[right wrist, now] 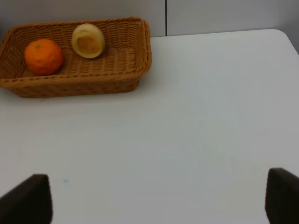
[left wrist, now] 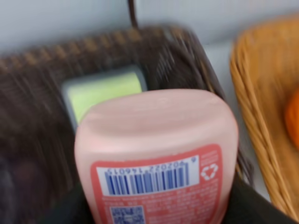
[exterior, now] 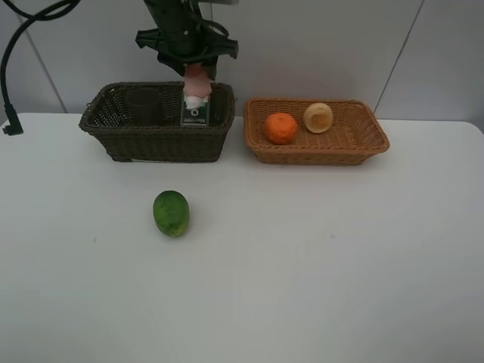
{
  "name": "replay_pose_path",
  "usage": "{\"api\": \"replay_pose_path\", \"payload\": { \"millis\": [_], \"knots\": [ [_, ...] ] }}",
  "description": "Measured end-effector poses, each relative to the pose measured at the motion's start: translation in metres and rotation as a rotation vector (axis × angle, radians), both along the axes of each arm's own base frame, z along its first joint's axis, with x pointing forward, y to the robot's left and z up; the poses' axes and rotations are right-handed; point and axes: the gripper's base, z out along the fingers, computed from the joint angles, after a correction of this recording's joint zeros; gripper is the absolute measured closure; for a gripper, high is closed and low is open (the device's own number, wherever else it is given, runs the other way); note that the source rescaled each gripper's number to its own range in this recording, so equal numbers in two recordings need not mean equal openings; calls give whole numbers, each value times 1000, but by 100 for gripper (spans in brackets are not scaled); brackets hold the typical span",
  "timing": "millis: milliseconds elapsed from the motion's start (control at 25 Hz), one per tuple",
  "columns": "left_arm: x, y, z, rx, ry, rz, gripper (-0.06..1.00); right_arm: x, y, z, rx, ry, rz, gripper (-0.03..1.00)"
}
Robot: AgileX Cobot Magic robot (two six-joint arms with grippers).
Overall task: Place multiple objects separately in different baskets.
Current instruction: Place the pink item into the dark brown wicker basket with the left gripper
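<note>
My left gripper (exterior: 195, 69) is shut on the pink squeeze bottle (exterior: 197, 80), held cap down above the right end of the dark brown basket (exterior: 159, 140). In the left wrist view the bottle (left wrist: 159, 140) fills the lower centre of the frame. The green-labelled box (exterior: 195, 113) (left wrist: 105, 91) stands in that basket, and a dark translucent cup (exterior: 144, 106) sits to its left. The light tan basket (exterior: 318, 155) (right wrist: 70, 84) holds the orange (exterior: 280, 128) (right wrist: 43, 56) and the peach-like fruit (exterior: 318, 117) (right wrist: 88, 40). The green oval fruit (exterior: 172, 213) lies on the table. My right gripper (right wrist: 156, 198) is open and empty.
The white table (exterior: 318, 265) stretches in front of both baskets. A black cable (exterior: 11, 45) hangs at the back left. The tan basket's edge (left wrist: 261, 121) shows beside the dark basket in the left wrist view. The right arm is out of the exterior view.
</note>
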Motion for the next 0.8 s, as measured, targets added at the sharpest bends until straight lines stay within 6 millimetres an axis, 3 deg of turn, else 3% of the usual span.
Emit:
{"api": "replay_pose_path", "payload": {
  "millis": [120,320,800],
  "knots": [
    [9,1,-2,6,-73,-18,25,0,0,0,0,0,0,0],
    [19,-3,-24,20,-101,-45,25,0,0,0,0,0,0,0],
    [17,-20,-59,-11,-29,-59,25,0,0,0,0,0,0,0]
  ]
}}
